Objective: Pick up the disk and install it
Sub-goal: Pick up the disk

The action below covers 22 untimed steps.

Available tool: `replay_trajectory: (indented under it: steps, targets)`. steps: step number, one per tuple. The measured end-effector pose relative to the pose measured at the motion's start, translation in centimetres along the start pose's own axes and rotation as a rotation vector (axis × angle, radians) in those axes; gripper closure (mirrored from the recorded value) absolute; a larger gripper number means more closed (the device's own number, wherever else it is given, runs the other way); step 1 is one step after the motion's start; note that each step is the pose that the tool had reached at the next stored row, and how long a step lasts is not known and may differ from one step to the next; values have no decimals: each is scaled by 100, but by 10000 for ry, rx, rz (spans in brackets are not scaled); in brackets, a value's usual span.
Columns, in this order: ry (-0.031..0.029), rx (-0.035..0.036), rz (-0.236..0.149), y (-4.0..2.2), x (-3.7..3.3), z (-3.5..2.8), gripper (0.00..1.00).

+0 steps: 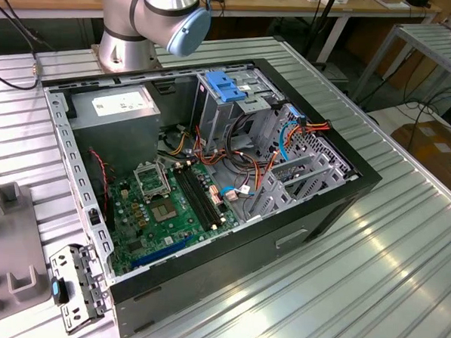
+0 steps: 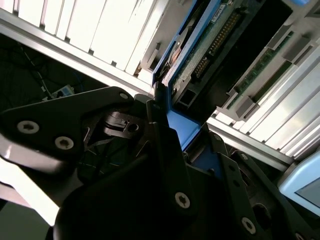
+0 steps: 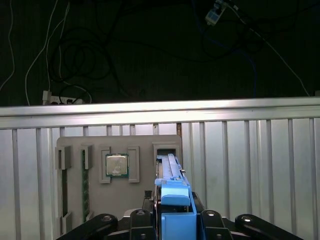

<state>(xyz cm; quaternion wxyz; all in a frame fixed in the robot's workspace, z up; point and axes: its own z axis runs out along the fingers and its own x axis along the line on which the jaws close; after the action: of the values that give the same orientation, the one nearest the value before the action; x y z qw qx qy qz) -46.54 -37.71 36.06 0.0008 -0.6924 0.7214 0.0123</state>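
The disk (image 3: 174, 197) stands on edge in a slot of a grey holder plate (image 3: 145, 142), with its blue side rail facing the first wrist view. In the second wrist view its green circuit board and blue rail (image 2: 200, 55) show. My gripper (image 3: 175, 212) has black fingers (image 3: 150, 217) pressed against both sides of the disk, shut on it. The open computer case (image 1: 337, 201) lies on the table in the exterior view, with a blue ribbed bracket (image 1: 226, 86) on its drive cage.
The holder plate also carries a processor chip (image 3: 116, 165) and memory sticks (image 3: 85, 190). The ribbed aluminium table (image 3: 250, 165) ends at an edge (image 3: 160, 107), with dark floor and cables beyond. The arm's base (image 1: 126, 46) stands behind the case. Another grey fixture (image 1: 10, 241) lies at the exterior view's left.
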Motion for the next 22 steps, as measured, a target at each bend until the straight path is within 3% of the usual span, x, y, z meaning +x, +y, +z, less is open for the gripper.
replay_trajectory:
  steps: [22]
  targets:
    - [0,0,0,1,-1,-46,63]
